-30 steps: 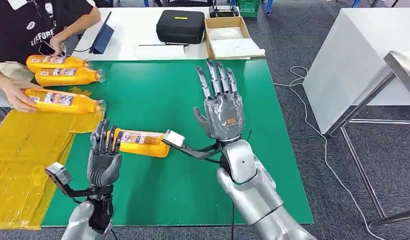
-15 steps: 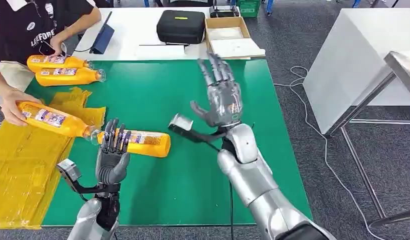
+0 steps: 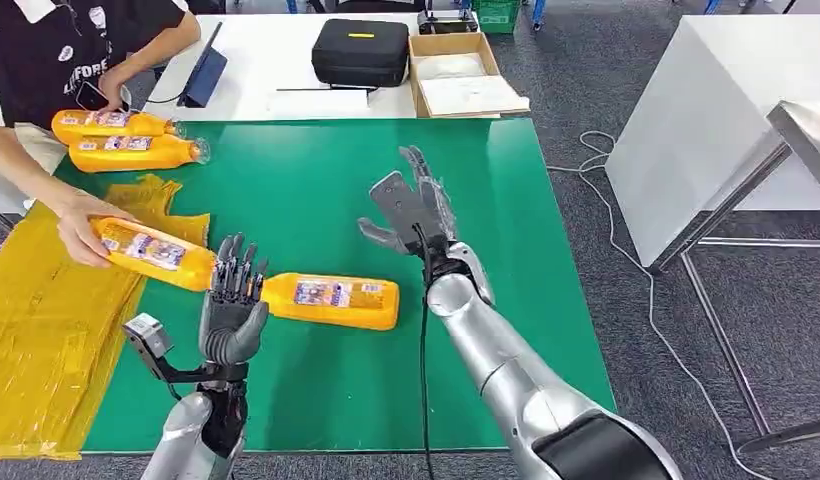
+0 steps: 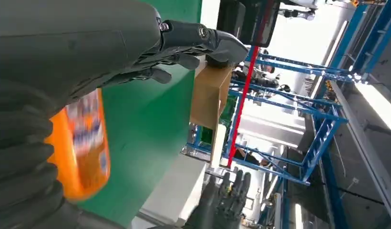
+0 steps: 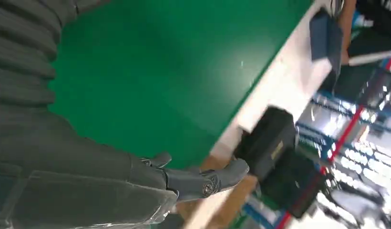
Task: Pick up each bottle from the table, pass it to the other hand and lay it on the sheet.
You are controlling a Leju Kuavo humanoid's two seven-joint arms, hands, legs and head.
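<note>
With the left hand [image 3: 232, 318] spread beside the bottle [image 3: 331, 301] lying on the green bench [image 3: 316, 190] and the right hand [image 3: 411, 212] open above, a careless grasp could roll it away.

Table layout, head view.

One bottle [image 3: 331, 301] lies on its side on the table [image 3: 316, 180], toward the front edge and left of centre, neck end beside the left hand [image 3: 232, 318]. Right hand [image 3: 411, 215] is above the table's middle. Two bottles [image 3: 126, 140] lie side by side at the far left corner. The sheet [image 3: 46, 310] drapes over the left edge. A person's hand [image 3: 78, 226] holds another bottle [image 3: 151, 253] over the sheet's right border. Behind the far edge: a case [image 3: 361, 52], and a cardboard box [image 3: 466, 75] to its right.
</note>
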